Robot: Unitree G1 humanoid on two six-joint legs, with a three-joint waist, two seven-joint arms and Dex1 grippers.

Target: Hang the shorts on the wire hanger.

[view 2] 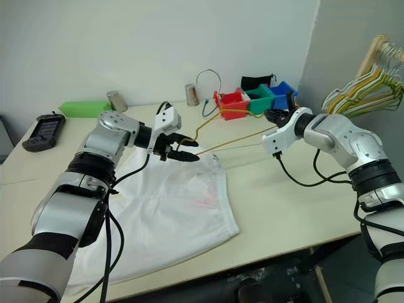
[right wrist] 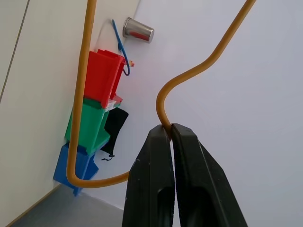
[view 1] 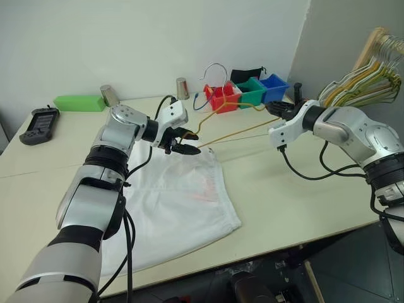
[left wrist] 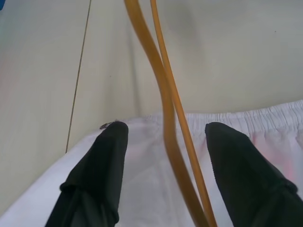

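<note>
Right gripper is up over the far right part of the table, its black fingers pressed tight together on a bend of the wire hanger. That thin yellow-orange wire runs from the pinch across toward the left gripper, held clear above the tabletop.

Left gripper's fingers stand apart, one either side of the hanger's two wire runs, tips just over the elastic waistband of the shorts; whether they touch wire or cloth, I can't tell.

The shorts lie flat on the near middle of the table, white, thin, wrinkled, a faint pink-red mark near the waistband, their lower hem reaching close to the near edge. Bare pale tabletop lies open to the right of them, right out to the near right corner.

Along the far edge: red, green and blue plastic bins in a row, two shiny metal cups, a flat green box. A black handheld device sits at the far left. A bunch of hangers hangs beyond the right edge.
</note>
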